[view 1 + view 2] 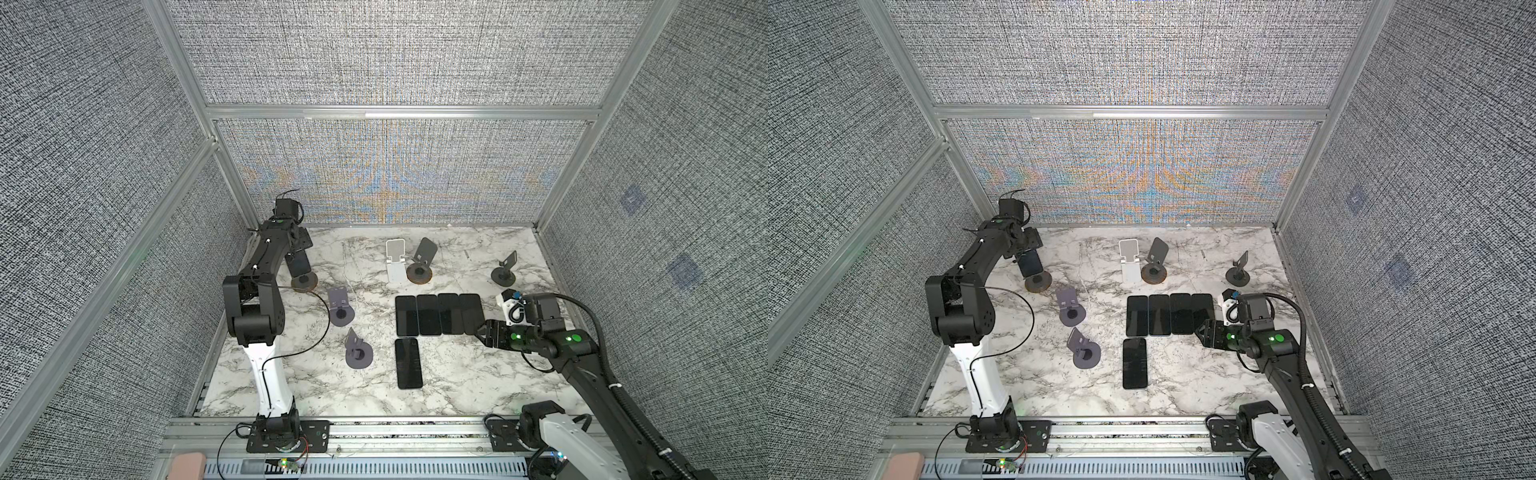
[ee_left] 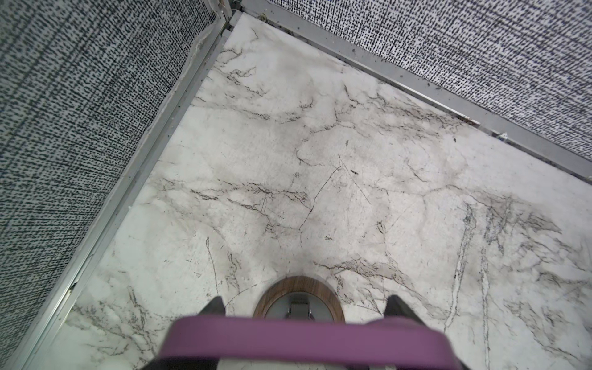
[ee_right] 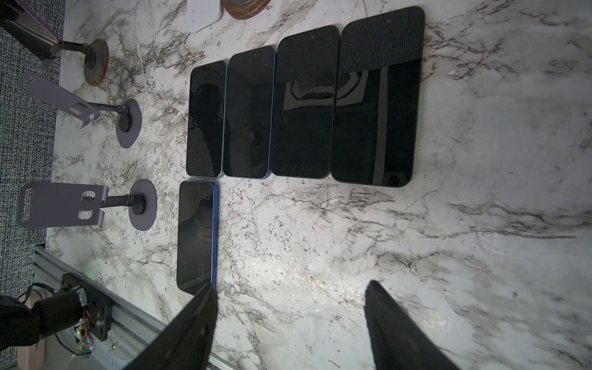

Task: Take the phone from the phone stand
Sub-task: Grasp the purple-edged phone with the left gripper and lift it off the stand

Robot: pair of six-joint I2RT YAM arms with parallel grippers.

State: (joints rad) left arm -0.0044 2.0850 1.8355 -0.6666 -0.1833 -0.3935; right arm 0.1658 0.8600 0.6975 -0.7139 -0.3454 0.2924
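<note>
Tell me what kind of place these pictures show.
Most likely a robot test cell: grey speckled fabric panels in aluminium framing wall in a marble-patterned tabletop, two black-and-white robot arms are bolted to a metal rail at its front, and black phones lie in a neat row.

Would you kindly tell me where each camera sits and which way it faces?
Both top views: high at the front, looking down on the table; left arm and right arm show, left gripper at the phone on its stand.
Left wrist: on the left arm, looking down past the phone's purple edge to the stand's wooden foot; fingertips show.
Right wrist: on the right arm, looking low across a row of phones; open right gripper shows.
Shared: top and right wrist views show that row.
</note>
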